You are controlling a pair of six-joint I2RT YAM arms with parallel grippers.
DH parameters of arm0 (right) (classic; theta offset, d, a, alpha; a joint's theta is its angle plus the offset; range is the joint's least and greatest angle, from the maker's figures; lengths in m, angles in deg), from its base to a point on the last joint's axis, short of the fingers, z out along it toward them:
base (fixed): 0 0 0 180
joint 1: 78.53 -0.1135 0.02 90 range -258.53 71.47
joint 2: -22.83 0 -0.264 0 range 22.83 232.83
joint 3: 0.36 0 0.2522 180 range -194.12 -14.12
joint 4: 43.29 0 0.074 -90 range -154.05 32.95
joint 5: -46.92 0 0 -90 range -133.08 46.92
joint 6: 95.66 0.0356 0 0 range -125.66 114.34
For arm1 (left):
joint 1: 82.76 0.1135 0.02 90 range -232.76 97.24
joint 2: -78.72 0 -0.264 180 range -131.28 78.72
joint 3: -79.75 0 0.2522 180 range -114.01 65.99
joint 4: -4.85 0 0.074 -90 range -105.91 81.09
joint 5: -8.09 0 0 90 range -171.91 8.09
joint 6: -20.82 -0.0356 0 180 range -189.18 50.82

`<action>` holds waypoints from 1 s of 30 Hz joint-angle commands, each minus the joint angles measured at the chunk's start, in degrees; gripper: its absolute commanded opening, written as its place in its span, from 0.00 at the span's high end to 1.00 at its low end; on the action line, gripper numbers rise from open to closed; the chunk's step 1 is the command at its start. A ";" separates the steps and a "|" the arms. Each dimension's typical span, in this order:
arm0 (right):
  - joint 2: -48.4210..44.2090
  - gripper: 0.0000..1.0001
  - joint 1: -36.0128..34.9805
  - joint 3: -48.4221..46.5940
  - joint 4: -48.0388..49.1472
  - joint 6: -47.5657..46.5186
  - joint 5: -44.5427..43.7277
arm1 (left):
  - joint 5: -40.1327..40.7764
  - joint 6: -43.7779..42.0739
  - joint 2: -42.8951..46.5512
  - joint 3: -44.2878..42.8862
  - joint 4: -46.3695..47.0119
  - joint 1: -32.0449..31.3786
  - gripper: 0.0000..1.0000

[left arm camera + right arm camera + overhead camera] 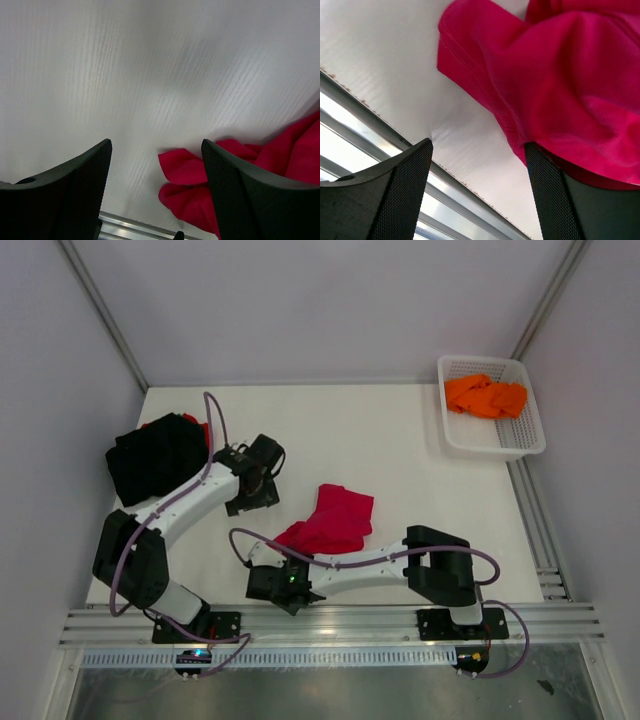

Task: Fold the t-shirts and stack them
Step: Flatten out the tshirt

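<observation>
Jaws of the right gripper (477,150) and left gripper (156,147) stand apart; the crumpled crimson cloth t-shirt (560,75) seems soft and light, best pinched at its hem

White table (400,440) enclosed by pale walls (300,300).
Ribbed aluminium rail (340,624) borders its near edge; lighting is even.

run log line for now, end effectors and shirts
left end effector: open, empty | right end effector: open, at crimson t-shirt edge | black t-shirt: far left | orange t-shirt: in basket
</observation>
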 commanded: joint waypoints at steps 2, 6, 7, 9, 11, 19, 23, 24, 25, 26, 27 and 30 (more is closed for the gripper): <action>1.19 0.22 -0.35 -3.52 4.45 -2.85 -1.79 | 0.78 0.72 4.31 -1.09 -1.27 0.19 0.25; 3.65 0.22 -0.35 -6.58 4.54 -4.17 -6.43 | 0.69 1.51 8.08 0.75 -0.91 0.19 0.25; 4.27 0.22 -0.35 -7.29 4.19 -4.35 -7.67 | 0.69 1.86 8.70 1.28 -0.74 0.19 0.25; 6.37 0.22 -0.35 -9.05 3.57 -5.05 -11.09 | 1.04 2.12 10.11 2.77 -0.56 0.19 0.25; 8.39 0.22 -0.26 -10.45 2.52 -5.23 -12.77 | 2.01 2.30 11.96 3.48 -0.74 0.19 0.25; 9.54 0.26 1.32 -8.00 2.78 -4.44 -14.62 | 3.77 1.95 14.77 3.57 -1.44 0.19 0.24; 9.46 0.65 2.28 -6.77 2.87 -4.52 -14.63 | 2.19 2.74 14.25 3.66 -0.92 0.19 0.24; 9.54 0.74 2.37 -6.68 2.78 -4.35 -14.63 | 2.02 3.17 14.25 4.01 -1.00 0.28 0.25; 9.37 0.82 2.64 -6.59 2.43 -4.00 -14.63 | 1.49 3.35 14.25 4.27 -0.91 0.19 0.25; 9.20 0.89 3.07 -6.25 2.25 -3.30 -14.89 | 1.31 3.62 14.42 4.62 -0.91 0.19 0.24; 8.93 0.90 3.34 -5.98 2.25 -2.95 -14.98 | 1.22 3.79 14.60 5.32 -0.57 0.19 0.24; 7.18 0.93 4.13 -4.84 2.69 -2.42 -15.50 | 1.48 3.79 14.86 6.12 -0.21 0.19 0.25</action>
